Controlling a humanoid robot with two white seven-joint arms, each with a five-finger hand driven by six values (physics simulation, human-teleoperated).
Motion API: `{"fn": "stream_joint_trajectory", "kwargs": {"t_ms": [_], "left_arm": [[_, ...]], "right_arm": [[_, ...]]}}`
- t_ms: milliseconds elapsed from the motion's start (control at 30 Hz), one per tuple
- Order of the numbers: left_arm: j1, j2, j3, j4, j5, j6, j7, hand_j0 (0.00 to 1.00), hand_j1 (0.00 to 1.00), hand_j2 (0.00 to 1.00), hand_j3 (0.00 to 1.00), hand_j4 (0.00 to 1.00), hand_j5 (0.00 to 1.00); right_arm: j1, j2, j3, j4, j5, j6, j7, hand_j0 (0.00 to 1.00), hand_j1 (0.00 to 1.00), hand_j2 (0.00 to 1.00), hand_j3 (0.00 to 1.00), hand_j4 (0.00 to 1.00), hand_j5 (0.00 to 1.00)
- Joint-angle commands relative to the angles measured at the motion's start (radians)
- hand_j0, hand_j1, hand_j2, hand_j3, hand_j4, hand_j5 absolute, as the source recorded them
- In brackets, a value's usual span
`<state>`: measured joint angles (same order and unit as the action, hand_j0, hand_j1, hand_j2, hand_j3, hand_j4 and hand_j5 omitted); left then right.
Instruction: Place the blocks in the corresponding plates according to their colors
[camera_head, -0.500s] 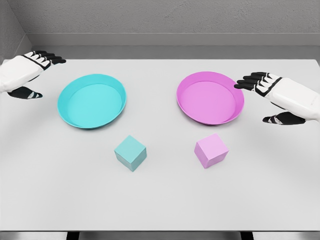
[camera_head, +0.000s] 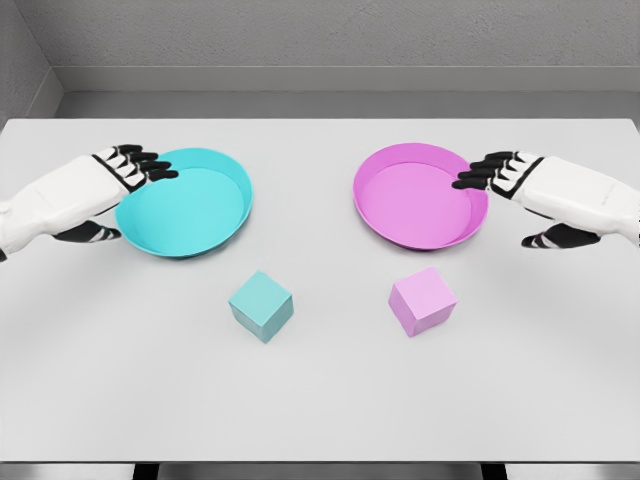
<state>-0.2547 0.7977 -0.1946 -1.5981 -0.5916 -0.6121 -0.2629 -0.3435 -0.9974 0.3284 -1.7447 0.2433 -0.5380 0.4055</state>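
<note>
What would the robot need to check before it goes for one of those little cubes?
1. Both blocks free to pick: ok. The cyan block and the pink block sit apart on the table, nothing on them.
2. Matching plates ready: ok. The cyan plate and the pink plate hold nothing.
3. Hands free: ok. The left hand and the right hand are open and hold nothing.
4. Hands over the blocks: not ok. Each is by the outer rim of its plate, well behind its block.
5. Contact between fingers and plate rims: cannot tell.
</note>
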Motion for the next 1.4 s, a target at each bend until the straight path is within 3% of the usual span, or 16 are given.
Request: {"fn": "stream_joint_trajectory", "kwargs": {"t_ms": [0,100,200,300,467,700,867,1000,1367], "left_arm": [[0.0,0.002,-0.009,-0.042,0.009,0.001,0.001,1.0,1.0,1.0,1.0,1.0,1.0],[0.04,-0.008,-0.023,-0.1,0.007,0.001,0.001,1.0,1.0,1.0,1.0,1.0,1.0],[0.049,-0.005,-0.078,-0.14,0.007,0.001,0.002,1.0,1.0,1.0,1.0,1.0,1.0],[0.068,-0.002,-0.097,-0.166,0.016,0.001,0.005,1.0,1.0,1.0,1.0,1.0,1.0],[0.078,-0.003,-0.118,-0.172,0.056,0.001,0.005,1.0,1.0,1.0,1.0,1.0,1.0],[0.08,-0.095,-0.161,-0.177,0.046,0.001,-0.004,1.0,1.0,1.0,1.0,1.0,1.0],[0.075,-0.087,-0.161,-0.177,-0.042,0.001,-0.01,1.0,1.0,1.0,1.0,1.0,1.0],[0.074,-0.086,-0.161,-0.18,-0.047,0.001,-0.048,1.0,1.0,1.0,1.0,1.0,1.0],[0.068,-0.13,-0.209,-0.183,-0.086,0.001,-0.047,1.0,1.0,1.0,1.0,1.0,1.0]], "right_arm": [[-0.009,0.008,0.06,-0.009,-0.004,0.001,0.095,1.0,1.0,1.0,1.0,1.0,1.0],[-0.12,0.054,0.179,-0.009,-0.002,0.0,0.191,1.0,1.0,1.0,1.0,1.0,1.0],[-0.15,0.071,0.244,-0.009,-0.002,-0.003,0.205,1.0,1.0,1.0,1.0,1.0,1.0],[-0.198,0.095,0.308,-0.009,-0.002,-0.005,0.205,1.0,1.0,1.0,1.0,1.0,1.0],[-0.216,0.114,0.363,-0.009,-0.001,-0.005,0.205,1.0,1.0,1.0,1.0,1.0,1.0],[-0.218,0.114,0.373,-0.009,0.001,-0.004,0.205,1.0,1.0,1.0,1.0,1.0,1.0],[-0.229,0.106,0.37,-0.009,0.001,-0.004,0.205,1.0,1.0,1.0,1.0,1.0,1.0],[-0.232,0.106,0.37,-0.009,0.001,-0.008,0.205,1.0,1.0,1.0,1.0,1.0,1.0],[-0.223,0.1,0.385,-0.007,0.001,-0.008,0.205,1.0,1.0,1.0,1.0,1.0,1.0]]}}
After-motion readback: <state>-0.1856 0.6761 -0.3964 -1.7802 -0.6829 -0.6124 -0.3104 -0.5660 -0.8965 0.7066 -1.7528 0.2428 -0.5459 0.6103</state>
